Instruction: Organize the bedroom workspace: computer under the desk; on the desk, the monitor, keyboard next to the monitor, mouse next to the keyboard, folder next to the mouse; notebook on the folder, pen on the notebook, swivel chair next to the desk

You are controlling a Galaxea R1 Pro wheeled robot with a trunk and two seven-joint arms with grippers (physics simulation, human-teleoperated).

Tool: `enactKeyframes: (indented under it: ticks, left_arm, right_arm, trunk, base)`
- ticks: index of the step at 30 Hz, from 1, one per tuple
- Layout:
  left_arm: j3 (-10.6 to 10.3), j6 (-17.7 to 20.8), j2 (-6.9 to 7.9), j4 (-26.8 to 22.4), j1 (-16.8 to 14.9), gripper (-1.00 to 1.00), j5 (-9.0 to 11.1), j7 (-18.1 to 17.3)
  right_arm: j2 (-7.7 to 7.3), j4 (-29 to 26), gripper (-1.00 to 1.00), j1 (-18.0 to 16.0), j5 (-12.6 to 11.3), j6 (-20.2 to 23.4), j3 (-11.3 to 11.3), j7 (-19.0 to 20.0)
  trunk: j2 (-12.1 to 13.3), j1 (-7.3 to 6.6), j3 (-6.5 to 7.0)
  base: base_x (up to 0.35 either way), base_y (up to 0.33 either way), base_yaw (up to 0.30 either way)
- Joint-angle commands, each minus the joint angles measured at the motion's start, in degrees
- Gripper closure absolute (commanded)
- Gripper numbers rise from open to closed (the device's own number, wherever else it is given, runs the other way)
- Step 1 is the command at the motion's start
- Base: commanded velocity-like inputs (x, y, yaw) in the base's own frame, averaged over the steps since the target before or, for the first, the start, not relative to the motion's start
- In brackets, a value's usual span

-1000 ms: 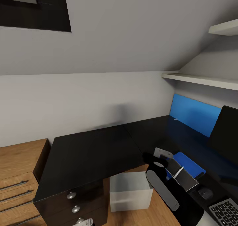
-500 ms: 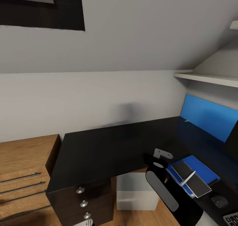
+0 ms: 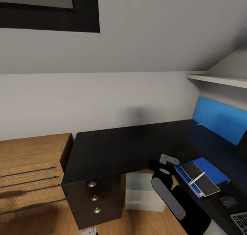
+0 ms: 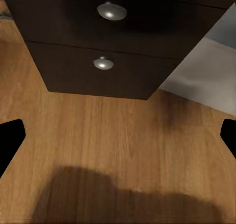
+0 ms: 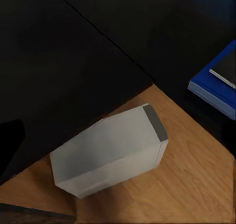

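Desk (image 3: 116, 149) w/ 1 folder (image 3: 212, 171), 1 notebook (image 3: 200, 180), 1 pen (image 3: 197, 177); left tool (image 4: 118, 135) apart, right unclear.

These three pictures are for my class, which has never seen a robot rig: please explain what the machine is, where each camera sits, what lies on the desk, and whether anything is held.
It is a simulated wheeled robot with two arms. The head camera looks down over a black L-shaped desk. On it lie a blue folder, a notebook on the folder, a white pen on the notebook, then a mouse and a keyboard corner. The grey computer stands on the floor under the desk. The left wrist camera faces the drawer unit and wooden floor; the right wrist camera sees the computer and folder from above. The left gripper looks open and empty; nothing appears held.
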Motion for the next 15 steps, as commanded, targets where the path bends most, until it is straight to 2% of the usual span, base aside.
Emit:
enactKeyframes:
  ticks: [1,10,15]
  left_arm:
    - [-0.1,0.2,0.02,-0.1,0.0,-1.0,0.3,0.3]
    - [0.1,0.4,0.02,0.3,0.0,-1.0,0.5,0.5]
    - [0.2,0.4,0.07,0.9,0.0,-1.0,0.5,0.5]
  right_arm:
    - [-0.06,-0.1,-1.0,-0.1,-0.2,0.6,0.1,-0.4]
    - [-0.15,0.0,-1.0,-0.1,-0.2,0.6,0.2,0.5]
    - [-0.11,0.3,-1.0,-0.1,-0.1,0.6,2.4,0.8]
  trunk:
    - [-0.1,-0.02,-0.06]
    - [-0.1,-0.02,-0.07]
    - [-0.1,-0.02,-0.05]
  base:
    - [-0.29,0.0,0.008]
    - [-0.311,0.0,0.001]
    - [-0.308,0.0,0.012]
